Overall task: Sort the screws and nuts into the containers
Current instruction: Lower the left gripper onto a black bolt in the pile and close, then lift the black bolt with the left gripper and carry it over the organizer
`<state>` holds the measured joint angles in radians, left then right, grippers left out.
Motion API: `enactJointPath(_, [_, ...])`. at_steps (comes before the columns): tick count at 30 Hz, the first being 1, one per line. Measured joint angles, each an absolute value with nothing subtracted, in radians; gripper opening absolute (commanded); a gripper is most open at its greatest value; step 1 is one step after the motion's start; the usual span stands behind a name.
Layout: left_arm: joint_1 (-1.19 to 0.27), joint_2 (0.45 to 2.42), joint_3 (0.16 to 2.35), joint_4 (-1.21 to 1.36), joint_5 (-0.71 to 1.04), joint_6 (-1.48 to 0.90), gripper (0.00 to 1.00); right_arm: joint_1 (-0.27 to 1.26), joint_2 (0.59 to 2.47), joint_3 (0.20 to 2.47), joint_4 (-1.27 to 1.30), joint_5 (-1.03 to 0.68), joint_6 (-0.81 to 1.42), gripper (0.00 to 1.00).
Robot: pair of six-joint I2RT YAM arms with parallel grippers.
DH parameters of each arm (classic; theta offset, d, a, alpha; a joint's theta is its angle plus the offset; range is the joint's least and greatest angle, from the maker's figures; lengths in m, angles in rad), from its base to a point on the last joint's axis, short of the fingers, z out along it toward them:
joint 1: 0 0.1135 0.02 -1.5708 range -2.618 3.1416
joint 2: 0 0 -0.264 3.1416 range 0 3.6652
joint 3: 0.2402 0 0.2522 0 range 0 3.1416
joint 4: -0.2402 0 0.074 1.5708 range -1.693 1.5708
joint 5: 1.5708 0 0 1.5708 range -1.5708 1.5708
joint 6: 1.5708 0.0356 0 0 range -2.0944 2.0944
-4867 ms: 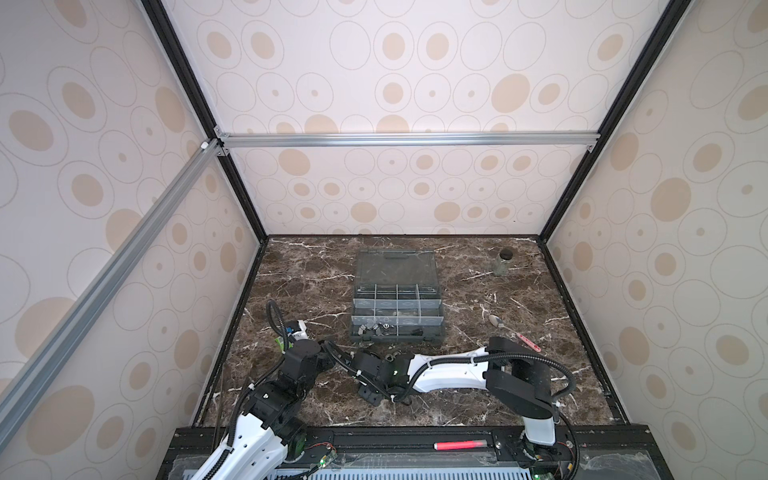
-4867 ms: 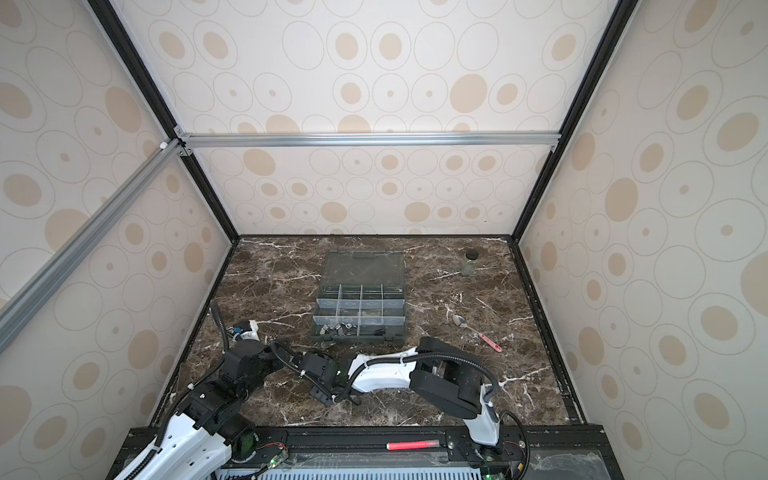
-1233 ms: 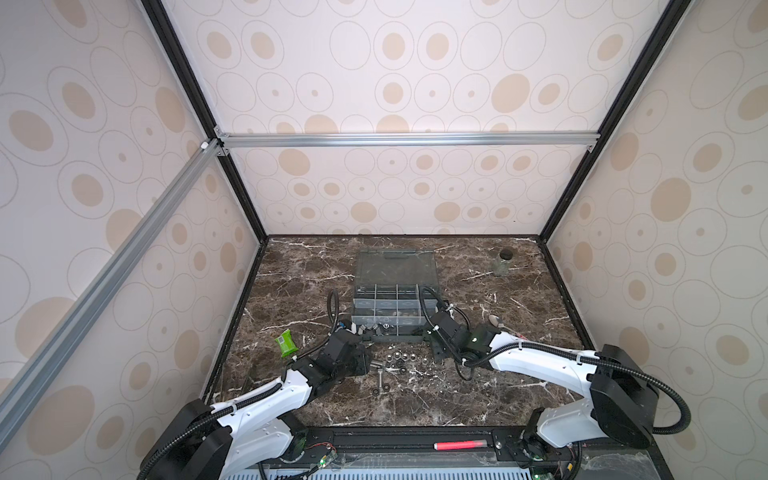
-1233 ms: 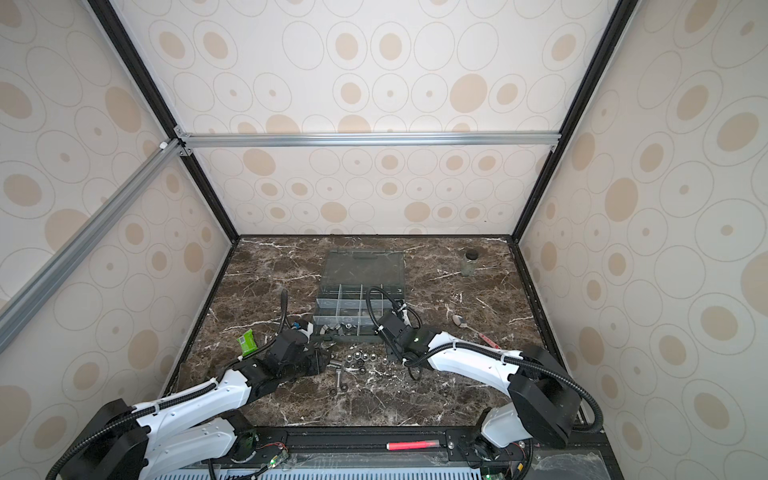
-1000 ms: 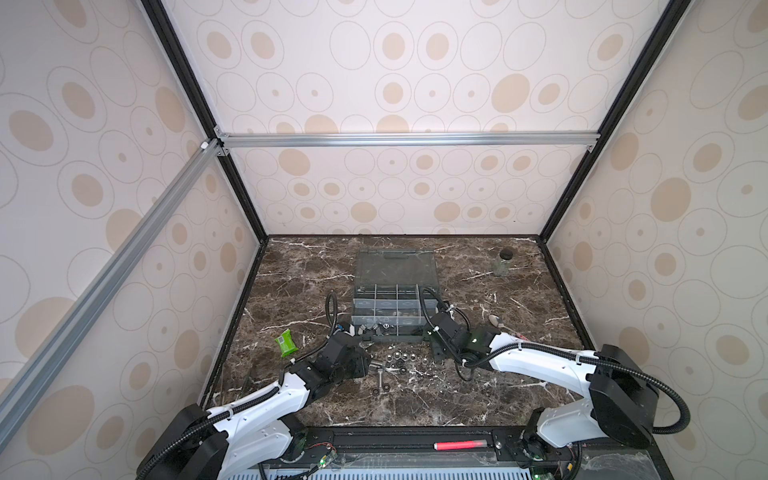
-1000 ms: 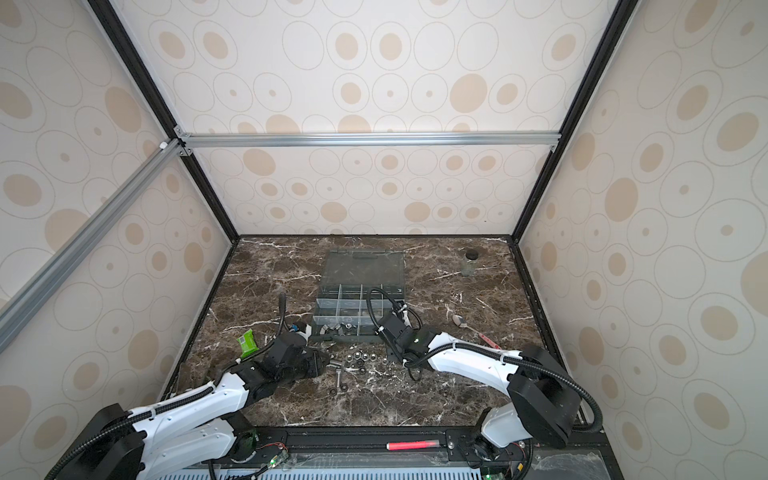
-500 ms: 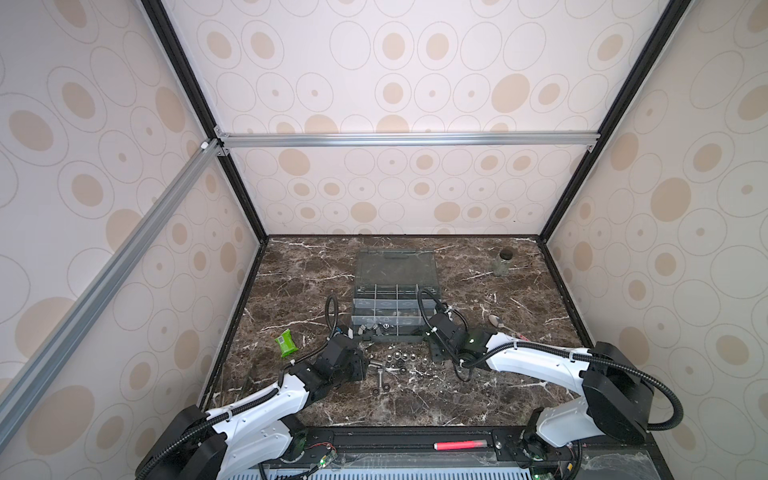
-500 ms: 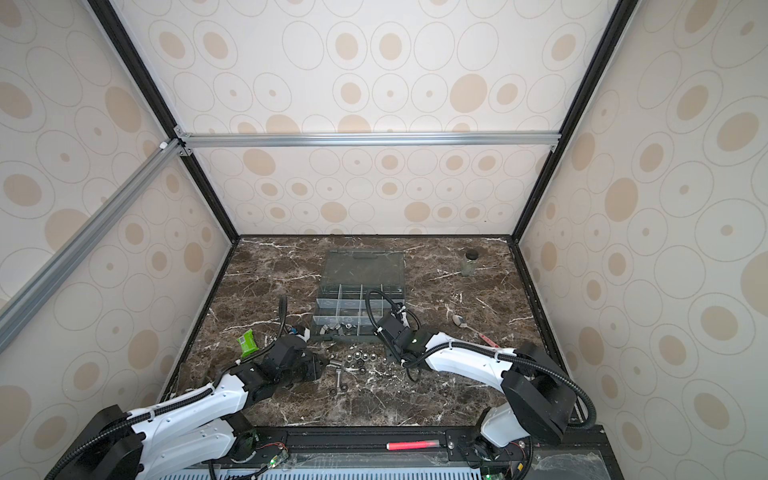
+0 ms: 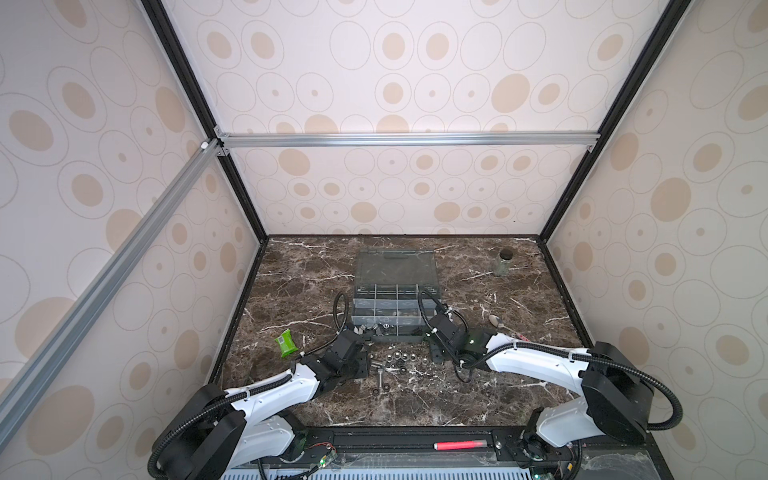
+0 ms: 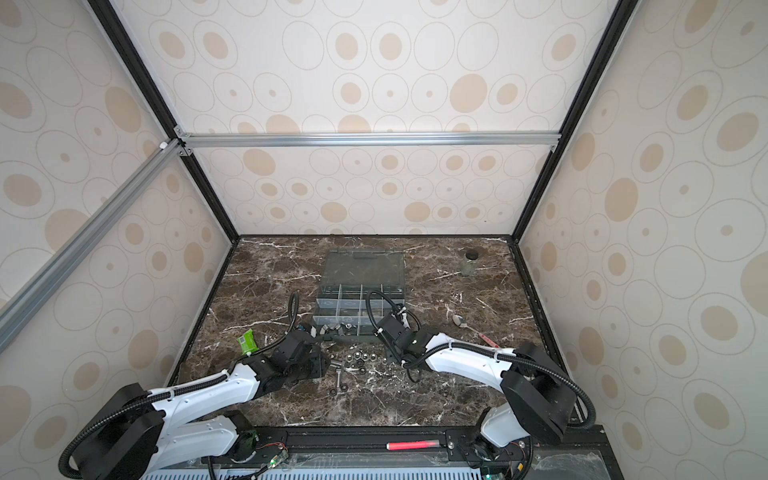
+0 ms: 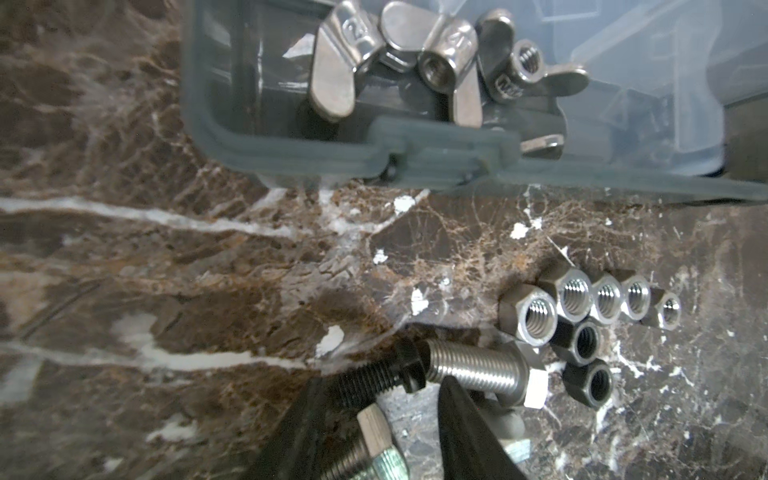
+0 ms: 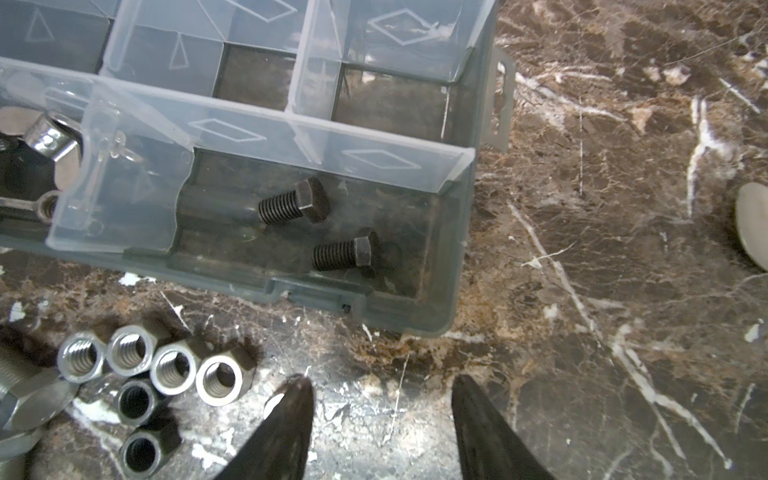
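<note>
The containers are compartments of a grey organizer box [image 9: 390,337] with its lid open, seen in both top views. One corner compartment holds wing nuts [image 11: 440,66]; another holds two black screws [image 12: 295,205]. Loose hex nuts [image 11: 582,303] [image 9: 397,357] lie in front of the box. My left gripper [image 11: 382,386] [image 9: 362,365] is open low over the table. A silver screw [image 11: 370,440] lies between its fingers, and a black screw [image 11: 374,378] and a thicker silver screw [image 11: 478,370] lie at its tips. My right gripper [image 12: 381,382] [image 9: 436,353] is open and empty beside the hex nuts [image 12: 174,370].
A small glass jar with a black lid [image 9: 501,264] stands at the back right. A spoon [image 9: 496,321] lies right of the box, and a green packet [image 9: 286,341] lies left of my left arm. Tiny black rings [image 9: 381,389] lie nearer the table's front.
Since about five seconds ago both arms have moved to the right, the left from by the green packet and the right from over the pile by the box. Over the last second the right arm shifted slightly, and so did the left.
</note>
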<state>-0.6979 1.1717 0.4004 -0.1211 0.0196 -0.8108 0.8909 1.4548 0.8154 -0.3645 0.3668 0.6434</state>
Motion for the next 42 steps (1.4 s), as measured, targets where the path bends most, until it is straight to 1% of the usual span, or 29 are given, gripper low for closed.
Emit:
enactJointPath(8, [-0.710, 1.215, 0.430, -0.145, -0.028, -0.811, 0.42, 0.891, 1.455, 0.807, -0.357, 0.366, 0.643, 0.57])
enactJointPath(19, [-0.721, 1.246, 0.469, -0.223, -0.114, -0.797, 0.42, 0.891, 1.455, 0.797, -0.347, 0.366, 0.644, 0.57])
enactJointPath(30, [-0.727, 1.288, 0.497, -0.219, -0.126, -0.783, 0.42, 0.891, 1.455, 0.794, -0.343, 0.366, 0.646, 0.57])
enactJointPath(32, [-0.730, 1.302, 0.506, -0.216, -0.128, -0.779, 0.41, 0.891, 1.455, 0.794, -0.343, 0.366, 0.646, 0.57])
enactJointPath(37, [-0.742, 1.318, 0.513, -0.203, -0.135, -0.766, 0.32, 0.891, 1.455, 0.794, -0.343, 0.366, 0.646, 0.57])
enactJointPath(42, [-0.748, 1.318, 0.513, -0.202, -0.142, -0.764, 0.33, 0.891, 1.456, 0.794, -0.343, 0.366, 0.646, 0.57])
